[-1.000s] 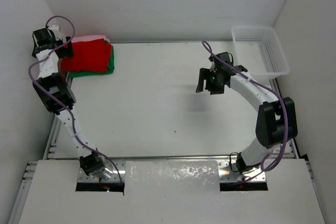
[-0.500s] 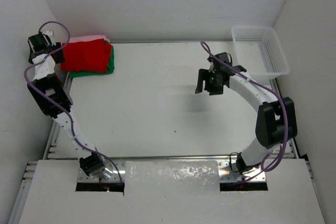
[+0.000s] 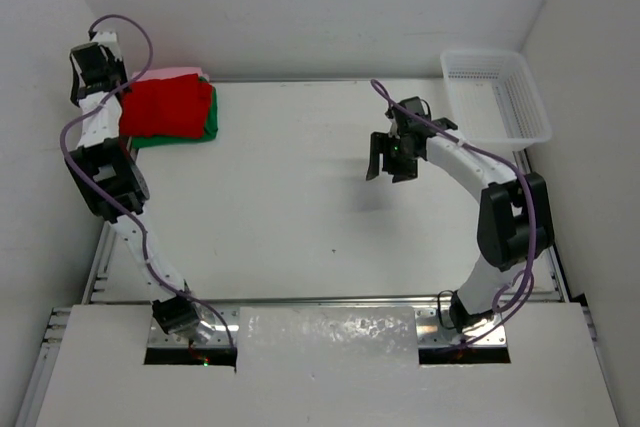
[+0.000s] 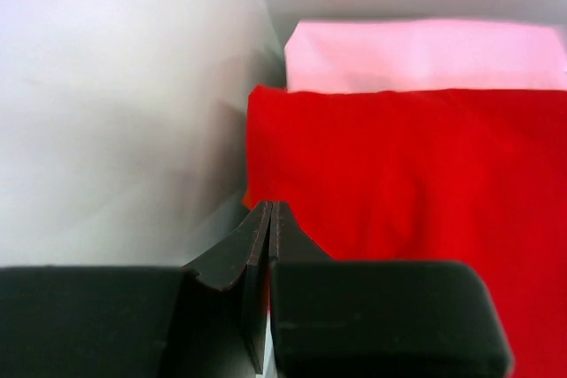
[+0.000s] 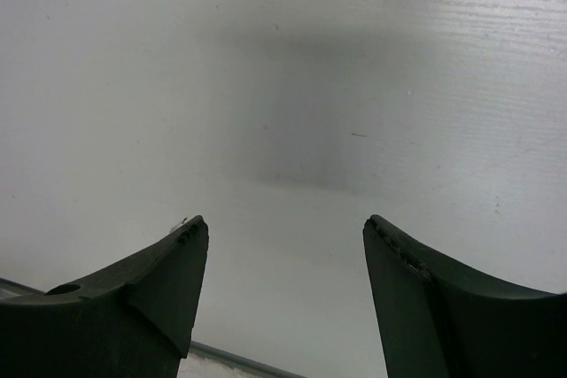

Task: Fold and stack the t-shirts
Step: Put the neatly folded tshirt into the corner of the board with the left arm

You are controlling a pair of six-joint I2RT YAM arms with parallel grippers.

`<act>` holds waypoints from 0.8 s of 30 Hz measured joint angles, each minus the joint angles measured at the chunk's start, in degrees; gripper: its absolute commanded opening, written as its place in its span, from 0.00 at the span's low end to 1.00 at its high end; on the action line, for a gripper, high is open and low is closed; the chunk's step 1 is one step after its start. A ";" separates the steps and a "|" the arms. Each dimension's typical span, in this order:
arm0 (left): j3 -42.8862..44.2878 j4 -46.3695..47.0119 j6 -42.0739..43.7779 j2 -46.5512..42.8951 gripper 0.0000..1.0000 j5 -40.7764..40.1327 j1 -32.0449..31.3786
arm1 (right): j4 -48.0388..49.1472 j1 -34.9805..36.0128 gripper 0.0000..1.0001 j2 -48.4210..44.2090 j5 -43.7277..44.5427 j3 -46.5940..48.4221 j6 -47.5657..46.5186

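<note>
The left arm at 9 o'clock and the right arm at 3 o'clock of the overhead view have white tubular links, boxy black joint housings and a purple cable strung along each. The right fingers are dark, curved and finely notched at the tips. The left fingers are matte black and blocky.

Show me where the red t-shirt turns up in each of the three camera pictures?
Top external: the red t-shirt lies at the upper left, on top of the stack.
Left wrist: the red t-shirt fills the right half.
Right wrist: not in it.
Shared landmark: the pink t-shirt, a strip showing along the red one's far edge.
</note>
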 measured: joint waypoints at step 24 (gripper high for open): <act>2.51 -0.76 2.05 12.13 0.56 -14.03 0.09 | -1.73 0.07 0.69 0.48 0.33 3.23 -0.87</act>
